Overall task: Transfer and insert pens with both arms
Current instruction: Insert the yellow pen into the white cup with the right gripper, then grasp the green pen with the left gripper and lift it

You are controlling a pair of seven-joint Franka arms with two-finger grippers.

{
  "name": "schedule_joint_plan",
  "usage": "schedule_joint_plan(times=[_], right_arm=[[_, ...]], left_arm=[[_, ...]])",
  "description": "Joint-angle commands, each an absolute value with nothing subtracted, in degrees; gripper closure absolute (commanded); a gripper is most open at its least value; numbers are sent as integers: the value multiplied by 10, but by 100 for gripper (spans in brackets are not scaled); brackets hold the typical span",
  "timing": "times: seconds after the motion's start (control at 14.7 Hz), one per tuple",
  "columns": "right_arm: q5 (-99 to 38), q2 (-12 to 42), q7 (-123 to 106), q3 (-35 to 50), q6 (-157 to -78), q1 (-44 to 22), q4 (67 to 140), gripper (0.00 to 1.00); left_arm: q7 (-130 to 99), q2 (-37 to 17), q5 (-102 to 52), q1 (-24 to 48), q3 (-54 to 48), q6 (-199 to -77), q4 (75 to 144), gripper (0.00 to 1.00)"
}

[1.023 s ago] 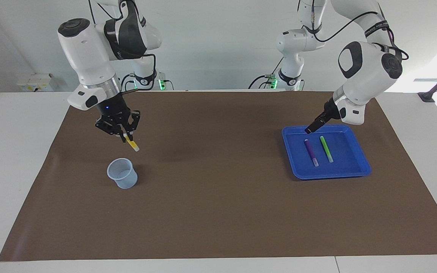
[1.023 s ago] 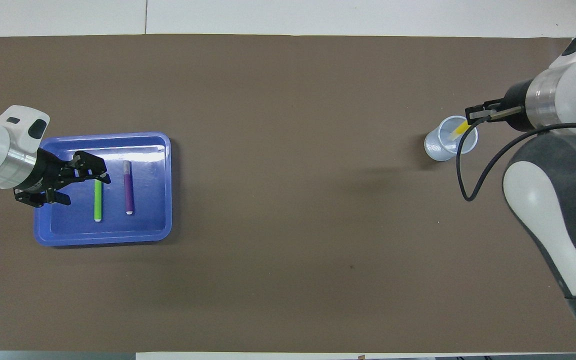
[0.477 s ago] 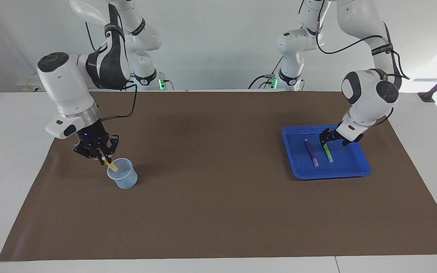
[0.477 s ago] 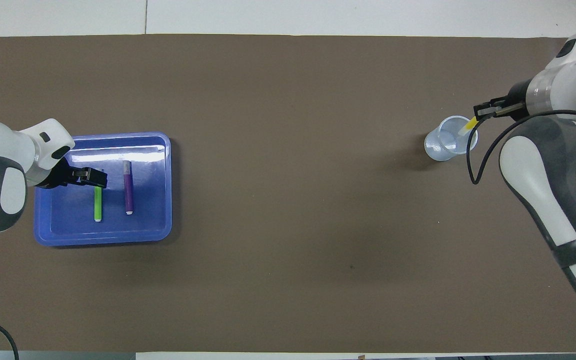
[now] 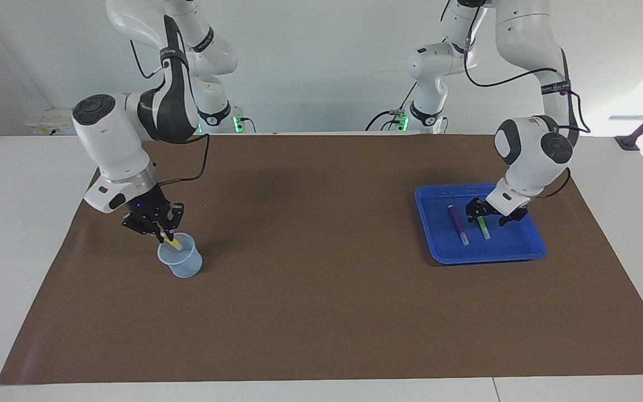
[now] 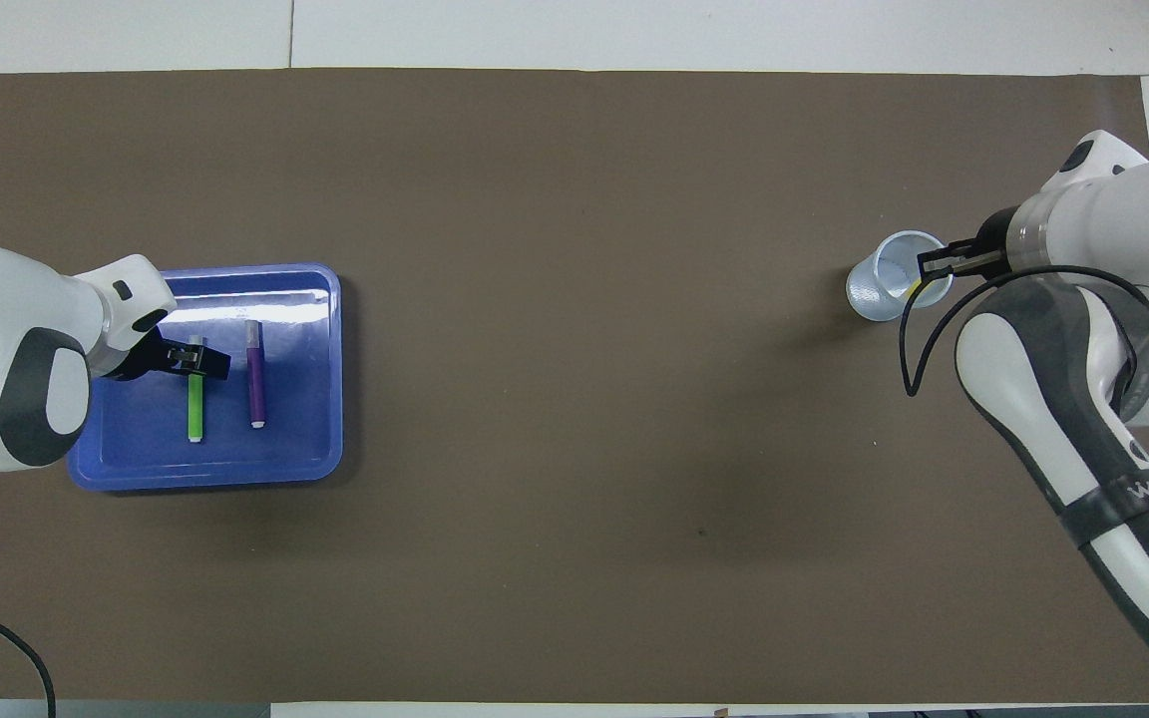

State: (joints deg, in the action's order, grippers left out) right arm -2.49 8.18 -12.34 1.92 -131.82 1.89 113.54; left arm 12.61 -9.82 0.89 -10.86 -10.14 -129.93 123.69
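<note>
Over the last second the right claw (image 5: 166, 237), clenched on the yellow pen (image 5: 174, 243), has come down from above the brown mat to the rim of the pale blue cup (image 5: 180, 262), pen tip now just inside; insertion looks nearly ready for release. Meanwhile the left claw (image 5: 484, 213) has dropped into the blue tray (image 5: 483, 254) onto the upper end of the green pen (image 5: 484, 228); its jaws are beginning to close, grip probably not yet made. The purple pen (image 5: 457, 225) lies untouched beside it. Hidden: the yellow pen's lower end in the cup; contact between left claw and green pen cannot be confirmed.
</note>
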Motion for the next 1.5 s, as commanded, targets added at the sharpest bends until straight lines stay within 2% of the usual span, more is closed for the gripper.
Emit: schedule_joint_plan(times=[0.0,0.07,0.14,0.2,0.27,0.34,0.41,0.48,0.68,0.89,1.02,1.16,1.43], right_arm=[[-22,60,-113,24,-1336,24,1169,100],[-22,58,-113,24,-1341,24,1179,98],[-22,58,-114,24,-1339,24,1179,86],[-22,57,-115,24,-1336,24,1179,63],[-22,58,-118,24,-1332,24,1174,48],[-21,59,-119,24,-1331,21,1168,38],[-21,62,-120,24,-1326,19,1155,16],[-21,64,-122,26,-1312,19,1138,0],[-21,64,-126,36,-1251,18,1085,0],[-46,65,-120,55,-1175,18,1024,0],[-118,61,-112,61,-1144,18,1011,0],[-163,54,-98,65,-1125,17,1011,0],[-236,51,-5,80,-1122,-10,1016,0]], left_arm=[[134,-98,20,-120,-101,-1334,1260,15],[132,-98,20,-120,-101,-1334,1261,18],[129,-98,20,-120,-101,-1333,1262,20],[127,-98,20,-120,-101,-1334,1263,23],[127,-98,20,-120,-101,-1335,1263,27],[127,-98,20,-120,-101,-1336,1263,31],[127,-99,20,-120,-101,-1336,1263,35],[126,-99,20,-120,-101,-1337,1263,38],[103,-106,20,-111,-101,-1347,1263,42],[101,-107,20,-110,-101,-1348,1263,54],[102,-107,20,-112,-101,-1348,1262,73],[102,-107,20,-114,-101,-1346,1262,100],[101,-108,20,-116,-101,-1338,1255,100]])
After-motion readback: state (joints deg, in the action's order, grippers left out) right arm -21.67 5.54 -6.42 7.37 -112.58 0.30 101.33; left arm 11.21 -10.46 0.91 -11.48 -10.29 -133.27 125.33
